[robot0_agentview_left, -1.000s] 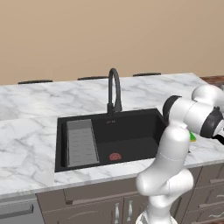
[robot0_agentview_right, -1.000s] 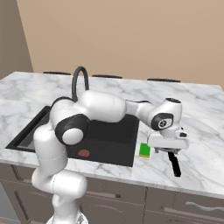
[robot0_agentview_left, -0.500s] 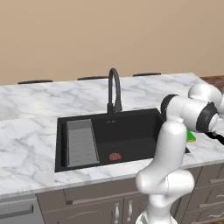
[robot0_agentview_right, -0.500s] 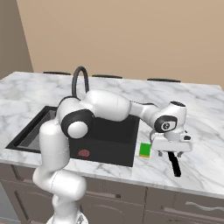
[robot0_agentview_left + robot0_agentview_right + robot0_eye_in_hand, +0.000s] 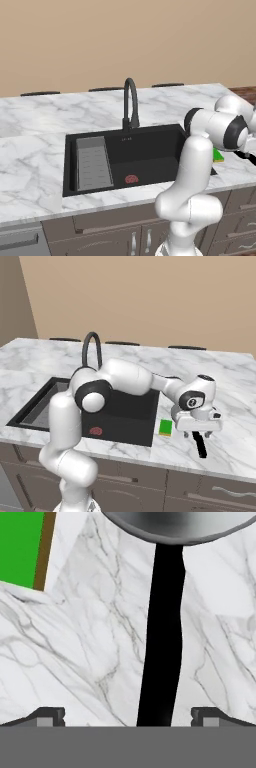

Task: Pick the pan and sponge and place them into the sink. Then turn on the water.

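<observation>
A: Where are the fingers (image 5: 128,716) right now?

B: Low over the marble worktop (image 5: 235,406), to the right of the sink (image 5: 127,426). In the hand view the two tips stand wide apart, released, with nothing clamped between them.

A: And the pan (image 5: 177,524)?

B: Straight ahead of the fingers. Its silver-grey bowl sits at the top of the hand view, and its thin black handle (image 5: 161,637) runs from the bowl down into the gap between the two tips, a little nearer the right tip than the left. The handle is not touched by either tip, as far as I can tell.

A: Can you see it from the base?

B: In the right base view the handle (image 5: 200,445) sticks out from under the hand (image 5: 196,421) toward the front edge of the worktop; the bowl is hidden by the hand.

A: The sponge (image 5: 22,548)?

B: On the worktop, ahead of the fingers and off to their left in the hand view, showing a green face with a brownish edge. In the right base view the sponge (image 5: 165,427) lies between the hand and the sink's right rim, just beside both.

A: The sink itself?

B: A black basin, well to the left of the fingers, with a grey ribbed tray (image 5: 93,162) at its far left, a red drain mark (image 5: 131,178) on the floor, and the black gooseneck faucet (image 5: 131,102) behind it.
</observation>
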